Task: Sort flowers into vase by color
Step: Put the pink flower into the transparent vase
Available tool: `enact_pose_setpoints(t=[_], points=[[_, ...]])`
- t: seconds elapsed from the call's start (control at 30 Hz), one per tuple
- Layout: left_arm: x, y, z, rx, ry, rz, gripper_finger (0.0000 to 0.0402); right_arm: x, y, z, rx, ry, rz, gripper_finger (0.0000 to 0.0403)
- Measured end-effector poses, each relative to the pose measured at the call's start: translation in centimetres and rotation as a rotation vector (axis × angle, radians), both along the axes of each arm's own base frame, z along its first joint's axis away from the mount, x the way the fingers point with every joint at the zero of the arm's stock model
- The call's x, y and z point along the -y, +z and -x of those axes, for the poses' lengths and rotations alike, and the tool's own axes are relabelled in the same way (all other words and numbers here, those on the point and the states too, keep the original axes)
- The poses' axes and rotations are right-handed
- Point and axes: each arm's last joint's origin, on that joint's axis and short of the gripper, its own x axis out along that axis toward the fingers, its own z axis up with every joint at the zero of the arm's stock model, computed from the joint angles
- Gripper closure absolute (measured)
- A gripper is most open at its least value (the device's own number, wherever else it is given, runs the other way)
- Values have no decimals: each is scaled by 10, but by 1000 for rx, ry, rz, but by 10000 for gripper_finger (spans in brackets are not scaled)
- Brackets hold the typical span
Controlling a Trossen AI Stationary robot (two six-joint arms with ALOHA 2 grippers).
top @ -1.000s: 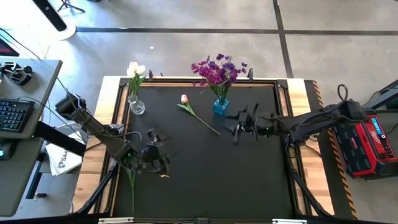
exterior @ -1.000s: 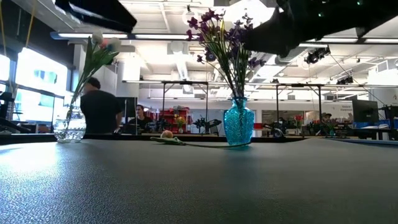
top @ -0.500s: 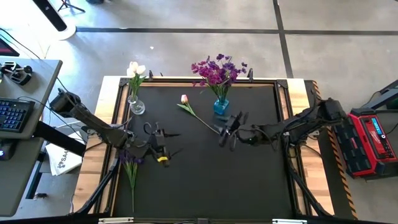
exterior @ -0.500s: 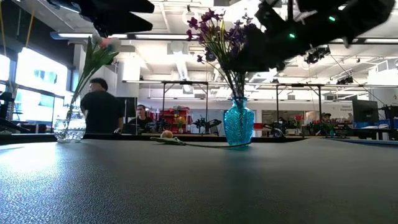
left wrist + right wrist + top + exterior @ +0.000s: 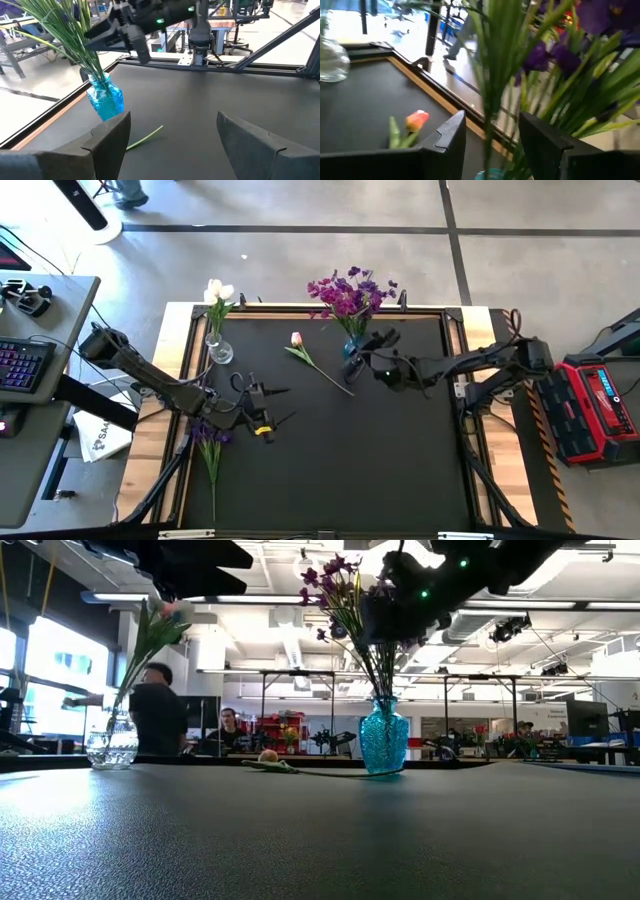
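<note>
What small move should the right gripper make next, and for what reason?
Probably move in on the blue vase and grasp it. The right gripper is open, empty, beside the purple flowers.

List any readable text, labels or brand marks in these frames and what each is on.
"SAA": partial print on the white sheet beside the table's left edge in the high view; the remaining letters are cut off.
White lettering on the red case right of the table: too small to read.
Keyboard keys on the left desk: too small to read.
Signs in the room behind, low view: blurred, unreadable.
No text on the vases, flowers or arms.
</note>
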Motion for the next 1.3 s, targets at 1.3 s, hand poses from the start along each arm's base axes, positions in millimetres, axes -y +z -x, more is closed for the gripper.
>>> enact_pose_setpoints(t=[1.3], points=[[3,0,1,3,-12,10,117,7,-5,13,-62,106,-202,338]])
